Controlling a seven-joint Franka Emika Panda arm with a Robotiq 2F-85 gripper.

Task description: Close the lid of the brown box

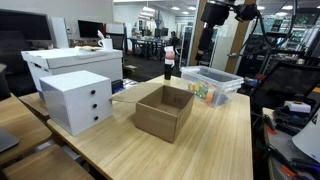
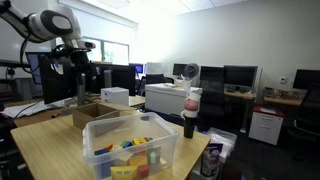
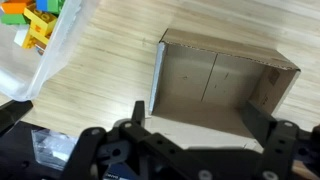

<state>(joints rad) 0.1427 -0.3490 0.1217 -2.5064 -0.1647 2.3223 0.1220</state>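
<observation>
The brown box (image 1: 163, 112) stands open on the wooden table and looks empty inside; it also shows in an exterior view (image 2: 94, 114) and in the wrist view (image 3: 222, 82). Its lid (image 3: 155, 82) is folded open outward along one long side of the box; in an exterior view it sticks out from the box's side (image 1: 127, 97). My gripper (image 3: 195, 128) (image 2: 80, 88) is open and empty, with its fingers spread above the box's near edge. In an exterior view it hangs above the box. No label on the lid is visible.
A clear plastic bin (image 1: 211, 84) with colourful toys stands close to the box (image 2: 130, 146). A white drawer unit (image 1: 77, 100) stands on the other side. A dark bottle (image 2: 190, 112) stands by the bin. A large white box (image 1: 70, 62) is behind.
</observation>
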